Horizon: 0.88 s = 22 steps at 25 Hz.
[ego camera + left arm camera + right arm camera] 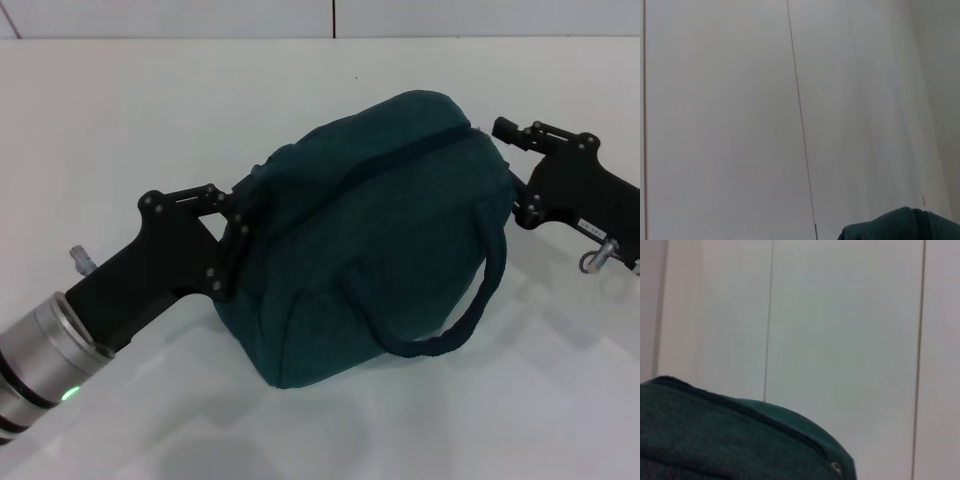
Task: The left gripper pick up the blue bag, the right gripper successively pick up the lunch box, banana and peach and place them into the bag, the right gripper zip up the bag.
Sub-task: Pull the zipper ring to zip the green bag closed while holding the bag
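Observation:
The blue bag point(370, 240) sits on the white table with its zipper line running closed along the top and one loop handle hanging down its front. My left gripper point(243, 228) is at the bag's left end, shut on the fabric there. Beside the bag's right end, by the end of the zipper, is my right gripper point(507, 165), its fingers spread and nothing visible between them. An edge of the bag point(900, 226) shows in the left wrist view, and the bag's top point(715, 440) in the right wrist view. The lunch box, banana and peach are out of view.
The white table point(120, 120) stretches around the bag to a pale wall at the back. Both wrist views look mostly at white panelled wall point(740, 100).

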Each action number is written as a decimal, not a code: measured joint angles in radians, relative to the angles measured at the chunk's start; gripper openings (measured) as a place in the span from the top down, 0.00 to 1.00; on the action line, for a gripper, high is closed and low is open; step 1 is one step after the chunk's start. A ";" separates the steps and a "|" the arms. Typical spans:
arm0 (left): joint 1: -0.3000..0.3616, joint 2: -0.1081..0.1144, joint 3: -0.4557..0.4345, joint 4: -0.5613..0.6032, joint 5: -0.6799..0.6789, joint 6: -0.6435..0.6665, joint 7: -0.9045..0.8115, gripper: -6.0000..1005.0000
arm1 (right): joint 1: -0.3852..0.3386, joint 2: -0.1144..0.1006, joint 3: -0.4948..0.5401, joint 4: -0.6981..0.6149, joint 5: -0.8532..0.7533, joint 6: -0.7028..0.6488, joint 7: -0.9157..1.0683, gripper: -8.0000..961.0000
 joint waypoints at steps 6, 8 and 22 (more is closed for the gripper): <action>0.002 -0.002 0.002 0.000 0.003 0.000 0.000 0.94 | -0.001 0.001 0.000 -0.029 -0.017 -0.006 -0.003 0.65; 0.003 -0.002 0.002 0.003 0.004 0.000 0.000 0.94 | -0.001 0.001 0.000 -0.037 -0.019 -0.006 -0.005 0.65; 0.010 -0.003 0.005 0.015 0.005 0.001 0.000 0.95 | 0.023 0.014 -0.008 -0.054 -0.032 0.058 -0.020 0.65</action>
